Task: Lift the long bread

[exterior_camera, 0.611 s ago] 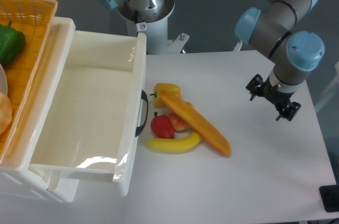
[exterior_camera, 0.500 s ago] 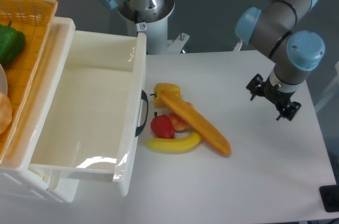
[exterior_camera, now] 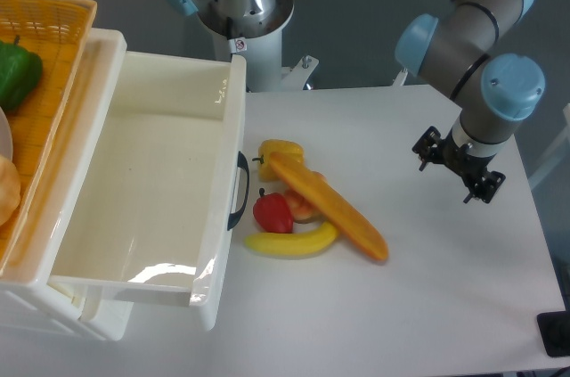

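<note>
- long bread [exterior_camera: 328, 206] lies diagonally on the tabletop [exterior_camera: 419, 306], resting across the yellow pepper
- pincer [exterior_camera: 458, 174] at its 3 o'clock, well apart, empty, fingers look spread
- no readable labels anywhere

White table [exterior_camera: 427, 306], matte top. Toy food clustered left of centre, just beside the white drawer bin [exterior_camera: 151, 190]: long bread [exterior_camera: 328, 206] lying diagonal, upper end over a yellow pepper [exterior_camera: 280, 150], lower end toward the near right. Banana [exterior_camera: 291, 241] flat at the front, touching the bread's side. Red strawberry-like piece [exterior_camera: 273, 213] between banana and pepper. Black object [exterior_camera: 554, 334] at the near right corner.
</note>
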`<act>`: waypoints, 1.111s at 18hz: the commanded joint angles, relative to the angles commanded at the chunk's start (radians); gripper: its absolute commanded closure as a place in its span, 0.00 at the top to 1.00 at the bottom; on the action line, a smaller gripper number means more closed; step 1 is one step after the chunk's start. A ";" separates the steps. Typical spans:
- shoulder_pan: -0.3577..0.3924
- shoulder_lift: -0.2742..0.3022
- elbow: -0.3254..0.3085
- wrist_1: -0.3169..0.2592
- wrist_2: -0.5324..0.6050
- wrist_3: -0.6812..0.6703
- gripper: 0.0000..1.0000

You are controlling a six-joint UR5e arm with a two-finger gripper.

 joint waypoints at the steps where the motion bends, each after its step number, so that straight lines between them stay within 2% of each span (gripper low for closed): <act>1: -0.002 0.002 0.003 0.000 0.003 -0.031 1.00; 5: -0.012 0.000 0.009 -0.002 -0.002 -0.196 1.00; 8: -0.034 0.006 0.009 -0.002 -0.008 -0.418 1.00; 12: -0.067 -0.014 0.015 -0.002 -0.078 -0.744 1.00; 20: -0.142 -0.057 0.038 0.000 -0.087 -1.077 1.00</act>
